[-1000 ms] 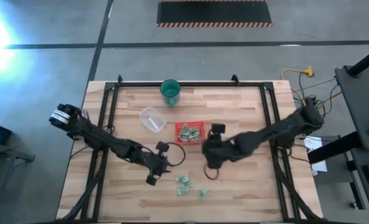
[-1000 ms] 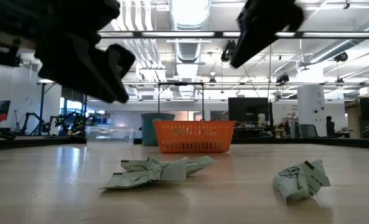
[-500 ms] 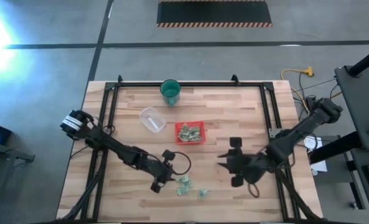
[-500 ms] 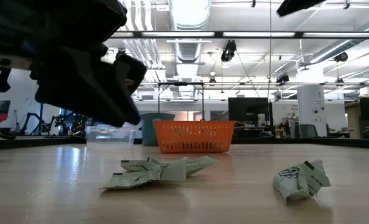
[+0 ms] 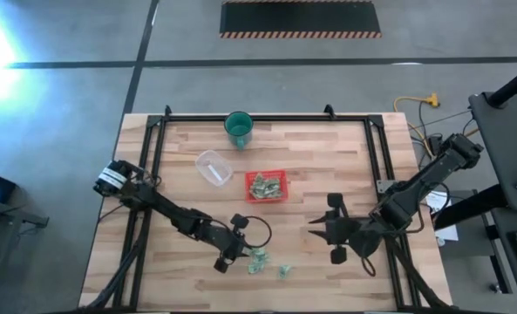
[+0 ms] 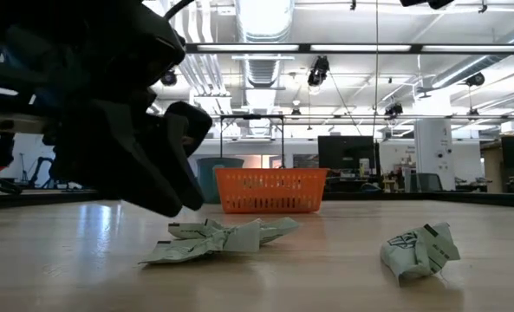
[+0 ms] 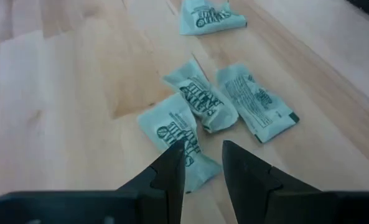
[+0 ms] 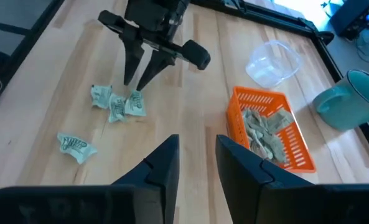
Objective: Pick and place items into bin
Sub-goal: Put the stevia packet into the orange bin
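Note:
Three pale-green crumpled items point(image 7: 201, 102) lie in a cluster on the wooden table, with another point(image 7: 209, 15) a little apart. My left gripper point(image 7: 203, 149) hangs open, slanting down, its fingertips just over the cluster's nearest piece point(image 7: 172, 127); I cannot tell whether they touch it. The red bin point(image 5: 281, 174) at mid-table holds several items point(image 8: 262, 127). My right gripper point(image 8: 196, 146) hovers open and holds nothing. It is right of the bin and looks toward the left gripper point(image 8: 140, 78).
A clear rectangular container point(image 5: 213, 167) and a green cup point(image 5: 238, 129) stand beyond the bin toward the far edge. Black frame rails point(image 5: 153, 148) run along the table's left and right sides. Bare wood lies between the cluster point(image 5: 258, 257) and the bin.
My left gripper has come down and moved toward the table's near right, onto the cluster of items. My right gripper has swung away from the bin toward the table's right edge, now higher and turned to face the left arm. The items have not moved.

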You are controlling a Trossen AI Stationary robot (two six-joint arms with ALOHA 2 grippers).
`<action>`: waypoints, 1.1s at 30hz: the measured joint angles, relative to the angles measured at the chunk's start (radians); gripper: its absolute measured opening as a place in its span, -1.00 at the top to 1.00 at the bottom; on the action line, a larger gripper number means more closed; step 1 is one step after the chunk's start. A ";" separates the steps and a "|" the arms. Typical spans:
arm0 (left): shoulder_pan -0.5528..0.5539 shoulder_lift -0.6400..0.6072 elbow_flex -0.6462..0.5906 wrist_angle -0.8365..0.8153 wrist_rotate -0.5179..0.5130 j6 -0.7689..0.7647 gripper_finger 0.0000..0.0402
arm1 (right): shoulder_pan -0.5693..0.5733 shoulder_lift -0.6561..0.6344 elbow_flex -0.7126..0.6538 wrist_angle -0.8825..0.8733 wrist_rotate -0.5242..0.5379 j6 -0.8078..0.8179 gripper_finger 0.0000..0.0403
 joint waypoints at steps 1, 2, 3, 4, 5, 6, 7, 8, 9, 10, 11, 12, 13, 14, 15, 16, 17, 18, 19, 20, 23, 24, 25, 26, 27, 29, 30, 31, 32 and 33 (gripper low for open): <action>0.000 0.006 0.002 0.002 0.001 0.000 0.55 | 0.000 0.002 0.002 -0.003 -0.002 -0.002 0.53; 0.000 0.012 0.004 0.001 0.002 0.000 0.55 | 0.000 0.004 0.005 -0.002 -0.001 -0.002 0.53; 0.000 0.016 0.007 0.001 0.003 0.000 0.55 | 0.000 0.004 0.007 0.001 -0.002 -0.002 0.53; 0.000 0.019 0.010 0.001 0.003 0.000 0.55 | 0.000 0.004 0.008 0.000 -0.001 -0.002 0.53; 0.000 0.022 0.011 0.002 0.003 0.000 0.55 | 0.000 0.004 0.009 -0.002 -0.002 -0.002 0.53; 0.000 0.023 0.012 0.003 0.003 0.000 0.55 | 0.000 0.004 0.010 -0.002 -0.002 -0.002 0.53; 0.000 0.025 0.012 0.002 0.003 0.000 0.55 | 0.000 0.004 0.011 -0.002 -0.002 -0.002 0.53; 0.000 0.028 0.012 0.002 0.005 0.000 0.55 | 0.000 0.004 0.012 -0.001 -0.002 -0.002 0.53; 0.000 0.030 0.012 0.002 0.008 0.000 0.55 | 0.000 0.004 0.012 -0.001 -0.002 -0.002 0.53; 0.000 0.033 0.011 0.001 0.010 0.000 0.55 | 0.000 0.004 0.012 -0.001 -0.002 -0.002 0.53; 0.000 0.035 0.011 0.001 0.016 0.000 0.55 | 0.000 0.004 0.011 -0.002 -0.002 -0.002 0.53; 0.000 0.038 0.011 0.002 0.018 0.000 0.55 | 0.000 0.004 0.010 -0.002 -0.002 -0.002 0.53; 0.000 0.039 0.011 0.003 0.020 0.000 0.55 | 0.000 0.004 0.010 -0.002 -0.002 -0.002 0.54; 0.000 0.040 0.011 0.002 0.020 0.000 0.55 | 0.000 0.004 0.010 -0.002 -0.002 -0.002 0.54; 0.000 0.040 0.011 0.002 0.020 0.000 0.55 | 0.000 0.004 0.010 -0.003 -0.002 -0.002 0.55; 0.000 0.040 0.011 0.002 0.020 0.000 0.55 | 0.000 0.004 0.010 -0.002 -0.002 -0.002 0.56; 0.000 0.040 0.010 0.002 0.020 0.000 0.55 | 0.000 0.004 0.010 -0.002 -0.002 -0.002 0.56; 0.000 0.040 0.009 0.002 0.020 0.000 0.55 | 0.000 0.004 0.010 -0.002 -0.002 -0.002 0.57; 0.000 0.040 0.008 0.001 0.019 0.000 0.55 | 0.000 0.004 0.009 -0.002 -0.002 -0.002 0.57; 0.001 0.040 0.008 0.001 0.019 0.000 0.55 | 0.000 0.004 0.009 -0.003 -0.002 -0.002 0.58; 0.001 0.040 0.008 0.001 0.019 0.000 0.55 | 0.000 0.004 0.009 -0.002 -0.002 -0.002 0.60; 0.001 0.040 0.008 0.001 0.019 0.000 0.55 | 0.000 0.004 0.009 -0.003 -0.002 -0.002 0.61; 0.001 0.040 0.008 0.000 0.019 0.000 0.56 | 0.000 0.004 0.009 -0.003 -0.002 -0.002 0.61; 0.001 0.040 0.008 0.000 0.018 0.000 0.58 | 0.000 0.004 0.009 -0.002 -0.002 -0.002 0.62; 0.001 0.040 0.007 0.001 0.018 0.001 0.61 | 0.000 0.004 0.009 -0.003 -0.002 -0.002 0.62; 0.001 0.040 0.006 -0.003 0.017 0.007 0.69 | 0.000 0.004 0.009 -0.003 -0.002 -0.004 0.63; 0.001 0.040 0.006 -0.004 0.016 0.008 0.74 | 0.000 0.004 0.009 -0.003 -0.002 -0.006 0.63; 0.002 0.040 0.006 -0.005 0.016 0.008 0.80 | 0.000 0.004 0.009 -0.003 -0.002 -0.007 0.64; 0.002 0.040 0.006 -0.006 0.016 0.009 0.87 | 0.000 0.004 0.009 -0.003 -0.002 -0.008 0.64; 0.003 0.040 0.006 -0.006 0.015 0.014 0.93 | 0.000 0.004 0.009 -0.003 -0.002 -0.009 0.64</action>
